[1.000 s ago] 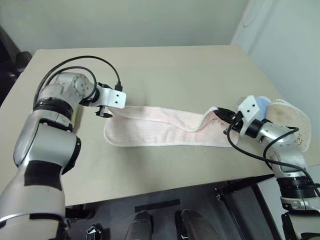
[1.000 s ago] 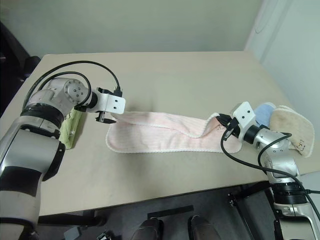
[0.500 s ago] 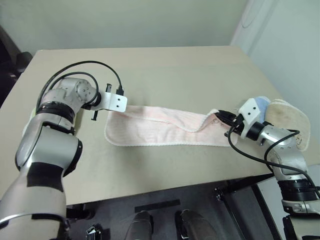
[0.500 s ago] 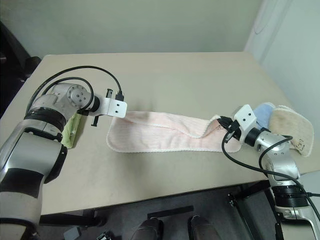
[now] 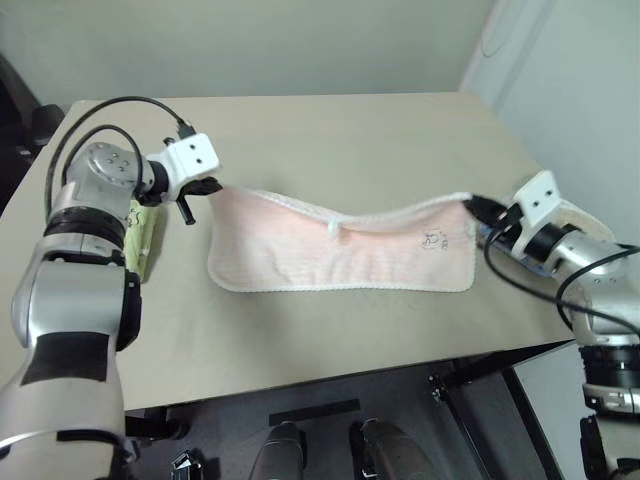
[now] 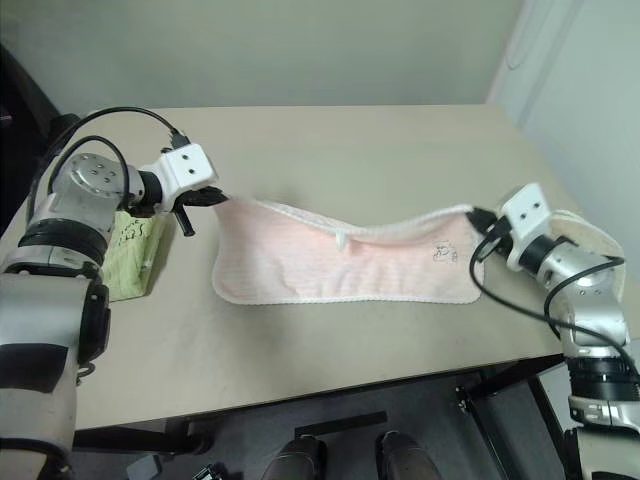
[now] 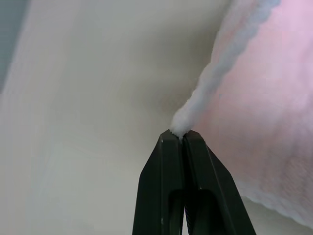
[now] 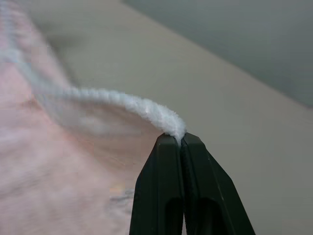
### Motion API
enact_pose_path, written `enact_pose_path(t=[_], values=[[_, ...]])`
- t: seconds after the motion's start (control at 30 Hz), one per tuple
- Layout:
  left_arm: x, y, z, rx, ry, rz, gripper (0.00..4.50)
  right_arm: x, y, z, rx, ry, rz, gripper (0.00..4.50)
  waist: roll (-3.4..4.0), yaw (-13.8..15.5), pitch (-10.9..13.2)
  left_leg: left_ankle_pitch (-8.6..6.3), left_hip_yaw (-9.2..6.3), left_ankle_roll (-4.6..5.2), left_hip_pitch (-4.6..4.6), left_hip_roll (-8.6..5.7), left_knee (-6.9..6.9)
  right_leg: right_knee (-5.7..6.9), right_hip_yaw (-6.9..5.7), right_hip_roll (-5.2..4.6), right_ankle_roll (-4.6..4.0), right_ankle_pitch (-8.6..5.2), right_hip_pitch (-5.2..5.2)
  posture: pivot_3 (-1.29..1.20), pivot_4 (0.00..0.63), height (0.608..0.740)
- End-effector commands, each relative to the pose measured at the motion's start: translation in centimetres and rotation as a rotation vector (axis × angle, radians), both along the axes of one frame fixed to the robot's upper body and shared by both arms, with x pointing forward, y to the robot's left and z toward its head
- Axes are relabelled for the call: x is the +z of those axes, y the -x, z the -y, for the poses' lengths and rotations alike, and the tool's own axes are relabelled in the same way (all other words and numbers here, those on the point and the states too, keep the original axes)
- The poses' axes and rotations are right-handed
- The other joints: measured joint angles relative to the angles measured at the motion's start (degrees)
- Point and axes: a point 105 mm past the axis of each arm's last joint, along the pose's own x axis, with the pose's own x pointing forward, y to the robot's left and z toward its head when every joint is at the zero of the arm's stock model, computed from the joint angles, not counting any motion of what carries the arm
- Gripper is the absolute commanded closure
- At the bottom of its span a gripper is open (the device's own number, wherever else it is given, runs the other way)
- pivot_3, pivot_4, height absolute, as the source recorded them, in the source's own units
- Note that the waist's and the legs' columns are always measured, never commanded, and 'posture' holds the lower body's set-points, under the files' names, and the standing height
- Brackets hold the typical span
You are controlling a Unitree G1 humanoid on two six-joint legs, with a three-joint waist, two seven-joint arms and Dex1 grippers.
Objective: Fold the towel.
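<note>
Nearest me in the head views, the towel (image 5: 340, 250) lies across the middle of the frame on the table (image 5: 330, 130), its front hem flat on the surface in a long, gently curved line. Behind that hem the cloth rises: the rear edge is now lifted clear and strung between my 2 grippers, sagging slightly at its middle, where a tiny loop (image 5: 338, 232) hangs, with the small printed mark (image 5: 433, 240) toward the right end. A second ago the strip lay slack and rumpled, with only the right end pinched; since then my left gripper (image 5: 212, 185) has clamped onto the far left corner and both arms have drawn up and outward, pulling the rear edge taut. The left wrist view shows the black fingers (image 7: 182, 142) pressed together on the white stitched hem, and the right wrist view shows the same for my right gripper (image 6: 478, 215), clenched on the opposite corner. So both far corners are secured, and I judge the first fold must wait: first lift the towel off the table and stretch it out between both grippers. At the left edge of the frame sits a folded green towel (image 6: 128, 255), with a beige towel (image 6: 590, 232) behind the right arm at the right edge.
</note>
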Motion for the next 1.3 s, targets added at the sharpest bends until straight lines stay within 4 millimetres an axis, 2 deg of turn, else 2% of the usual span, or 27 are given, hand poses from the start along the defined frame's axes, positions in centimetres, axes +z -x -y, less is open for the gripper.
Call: enact_pose_path(t=[0.03,0.2,0.33,0.47,0.53,0.6,0.73,0.97,1.3], values=[[5.4,-0.3,-0.3,0.049,0.154,0.175,4.48,3.7,-0.6,2.2,-0.090,0.007,0.130,4.50,0.00,0.0,0.0,0.02,0.03,0.04,-0.01,-0.01,-0.01,0.00,-0.01,0.01,0.00,0.03,-0.02,0.00,0.150,0.740],[9.0,-0.8,-0.2,0.121,0.321,0.326,4.48,6.5,-2.4,3.8,-0.177,-0.001,0.202,4.50,0.05,-0.1,0.0,0.06,0.04,0.08,-0.02,-0.03,-0.07,0.00,0.01,-0.03,0.00,0.07,-0.06,0.00,0.150,0.740],[11.8,-0.9,0.2,0.145,0.423,0.437,4.48,8.9,-3.4,4.1,-0.203,-0.002,0.266,4.50,0.08,-0.3,0.0,0.07,0.18,0.10,-0.04,-0.08,-0.11,0.07,-0.02,-0.03,-0.01,0.14,-0.26,0.00,0.150,0.740],[13.2,-0.7,0.2,0.140,0.405,0.505,4.48,10.9,-3.3,4.3,-0.198,-0.026,0.330,4.50,0.13,-0.5,0.1,0.07,0.03,0.09,-0.07,-0.06,-0.28,0.00,0.03,-0.06,-0.09,0.21,-0.45,0.00,0.150,0.740],[13.5,-0.4,0.2,0.126,0.409,0.510,4.48,11.4,-3.0,4.2,-0.178,-0.044,0.340,4.50,0.14,-0.5,0.1,0.09,0.07,0.06,-0.08,-0.12,-0.48,0.01,0.02,-0.08,-0.13,0.24,-0.64,0.00,0.150,0.740],[13.2,-0.1,0.2,0.086,0.431,0.474,4.48,10.8,-2.4,3.7,-0.118,-0.045,0.312,4.50,0.10,-0.6,0.0,0.22,0.12,-0.17,-0.09,-0.18,-0.58,-0.04,0.02,-0.06,-0.15,0.26,-0.76,0.00,0.150,0.740],[12.0,1.1,-0.5,-0.009,0.470,0.372,4.48,8.3,-0.4,2.7,0.021,-0.026,0.197,4.50,0.09,-0.8,0.0,0.48,-0.02,-0.60,-0.13,-0.22,-0.82,-0.12,0.15,-0.20,-0.17,0.26,-0.97,0.00,0.150,0.740],[8.3,3.6,-3.0,-0.084,0.501,0.147,4.48,4.7,3.0,1.8,0.181,-0.037,-0.025,4.50,0.13,-1.5,0.0,0.49,0.01,-0.66,-0.21,-0.46,-0.86,-0.10,0.25,-0.21,-0.13,0.19,-1.18,0.00,0.150,0.740],[2.8,7.1,-5.4,-0.123,0.454,-0.194,4.48,2.3,5.6,0.5,0.328,-0.057,-0.225,4.50,0.12,-1.6,0.0,0.16,-0.36,-0.01,-0.15,-0.33,-0.07,0.02,0.12,-0.09,0.04,0.65,-0.76,0.00,0.150,0.740]])
